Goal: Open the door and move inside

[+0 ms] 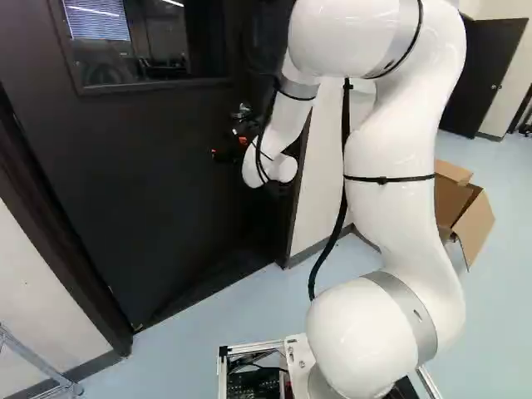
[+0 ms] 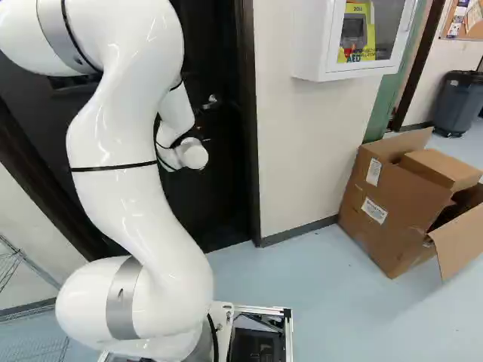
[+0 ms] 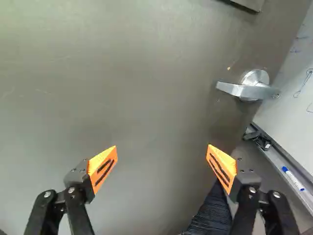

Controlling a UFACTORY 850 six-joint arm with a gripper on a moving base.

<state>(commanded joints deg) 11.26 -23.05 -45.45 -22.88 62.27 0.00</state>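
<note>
In the left base view my gripper [image 1: 226,150] is at the dark door [image 1: 158,174], just below its lever handle [image 1: 243,109]. The handle [image 2: 212,101] also shows in the right base view. Seen from the wrist, the gripper [image 3: 162,154] stands open, its orange pads wide apart with only the door's face [image 3: 142,78] ahead of them. The silver handle [image 3: 252,90] lies ahead of and beside one finger, outside the gap. Past the door's edge a whiteboard shows, so the door looks ajar; how far is unclear.
The door frame [image 2: 250,128] and a white wall [image 2: 302,151] stand right of the door, with a wall cabinet [image 2: 311,45] and cardboard boxes [image 2: 392,204] farther right. A wire rack [image 1: 37,362] stands at the left. The whiteboard's tray [image 3: 286,169] holds a marker.
</note>
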